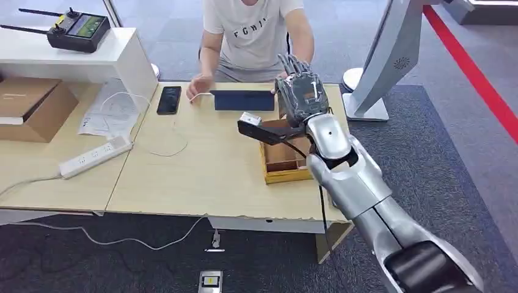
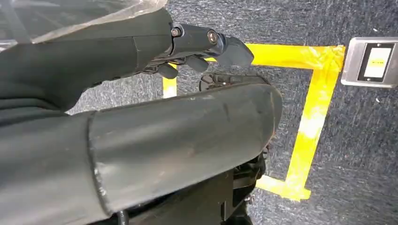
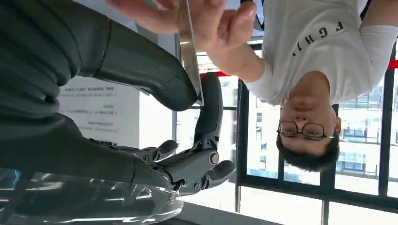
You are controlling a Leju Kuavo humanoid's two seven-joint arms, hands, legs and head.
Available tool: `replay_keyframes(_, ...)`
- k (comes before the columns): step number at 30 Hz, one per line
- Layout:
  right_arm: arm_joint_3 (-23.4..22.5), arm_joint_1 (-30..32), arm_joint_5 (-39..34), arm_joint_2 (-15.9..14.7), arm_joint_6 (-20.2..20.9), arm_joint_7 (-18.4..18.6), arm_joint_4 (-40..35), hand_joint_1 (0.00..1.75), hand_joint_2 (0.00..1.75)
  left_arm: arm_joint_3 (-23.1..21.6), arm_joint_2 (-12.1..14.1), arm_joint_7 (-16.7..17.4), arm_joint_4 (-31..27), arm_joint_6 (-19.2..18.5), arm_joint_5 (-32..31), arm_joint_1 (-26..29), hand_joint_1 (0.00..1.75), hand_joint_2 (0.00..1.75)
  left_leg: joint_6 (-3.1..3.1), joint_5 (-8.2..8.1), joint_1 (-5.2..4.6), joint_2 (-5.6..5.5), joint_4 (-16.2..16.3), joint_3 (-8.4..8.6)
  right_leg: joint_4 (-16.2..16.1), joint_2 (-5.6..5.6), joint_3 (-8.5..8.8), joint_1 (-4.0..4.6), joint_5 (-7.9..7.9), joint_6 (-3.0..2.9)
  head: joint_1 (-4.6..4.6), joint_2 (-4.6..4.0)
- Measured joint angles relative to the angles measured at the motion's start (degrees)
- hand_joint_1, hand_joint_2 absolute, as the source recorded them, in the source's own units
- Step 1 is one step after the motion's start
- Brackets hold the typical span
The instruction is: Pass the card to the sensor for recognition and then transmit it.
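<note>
The right hand (image 1: 300, 91) is raised over the far edge of the worktop (image 1: 201, 177), beyond the wooden box (image 1: 282, 160). Its thumb and one of its fingers (image 3: 210, 105) pinch the card (image 3: 190, 49); the remaining fingers are curled below. A person's hand (image 3: 206, 21) grips the other end of the card, so the handover appears to be in progress.

Procedure, as judged from this position: hold the arm steady and level. Release the pinch only when the person's grip is clearly firm. Open the fingers smoothly, without pulling or twisting the card. Then withdraw toward the robot, clear of the box.

The left hand (image 2: 187, 44) hangs toward the floor, fingers curled on nothing.
</note>
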Motion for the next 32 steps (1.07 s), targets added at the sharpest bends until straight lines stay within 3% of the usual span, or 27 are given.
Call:
replay_keyframes(9, -0.02, -5.84, 1.09, 3.06, -2.69, -0.72, 10.21, 1.75, 1.75, 0.00, -0.09, -0.02, 0.00, 0.02, 0.20, 0.15, 0.00, 0.00, -0.01, 0.00, 0.02, 0.00, 0.00, 0.00, 0.00, 0.00, -0.02, 0.02, 0.00, 0.00, 0.00, 0.00)
replay_keyframes(22, -0.20, -6.66, 1.77, 4.94, -3.19, -1.22, 17.02, 1.75, 1.75, -0.02, -0.13, -0.02, 0.00, 0.00, 0.76, 0.48, 0.00, 0.00, -0.01, 0.00, 0.02, 0.00, 0.00, -0.02, 0.00, 0.00, -0.03, 0.02, 0.00, 0.00, -0.02, 0.00)
replay_keyframes(23, -0.20, -6.68, 1.79, 5.00, -3.19, -1.22, 17.48, 0.14, 1.75, -0.04, -0.15, -0.02, 0.00, 0.00, 0.76, 0.50, 0.00, 0.00, -0.01, 0.00, 0.02, 0.00, 0.00, -0.01, 0.00, 0.00, -0.03, 0.02, 0.00, 0.00, 0.00, 0.00)
replay_keyframes(24, -0.22, -6.68, 1.86, 5.03, -3.23, -1.22, 17.77, 0.00, 1.75, -0.07, -0.17, -0.02, 0.00, 0.00, 0.76, 0.51, 0.00, 0.00, -0.01, 0.00, 0.02, 0.00, 0.00, -0.01, 0.00, 0.00, -0.03, 0.02, 0.00, 0.00, 0.00, 0.00)
replay_keyframes(25, -0.22, -6.68, 1.99, 5.03, -3.43, -1.12, 18.07, 0.00, 1.75, -0.04, -0.20, -0.11, 0.00, 0.00, 0.76, 0.55, 0.00, 0.00, -0.01, 0.00, 0.02, 0.00, 0.00, -0.01, 0.00, 0.00, -0.03, 0.02, 0.00, 0.00, 0.00, 0.00)
replay_keyframes(26, -0.22, -6.66, 2.10, 5.05, -3.84, -1.01, 18.29, 0.00, 0.00, -0.04, -0.20, -0.15, 0.00, 0.00, 0.79, 0.60, 0.00, 0.00, -0.01, 0.00, 0.02, 0.00, 0.00, -0.01, 0.00, 0.00, -0.03, 0.02, 0.00, 0.00, 0.00, 0.00)
replay_keyframes(32, -0.42, -6.63, 3.30, 5.03, -3.74, -2.27, 19.77, 0.00, 0.00, -0.07, -0.24, -0.35, 0.00, -0.07, 0.96, 0.73, 0.00, 0.00, -0.01, 0.00, 0.02, 0.00, 0.00, -0.02, 0.00, 0.00, -0.05, 0.02, 0.00, 0.00, 0.02, 0.00)
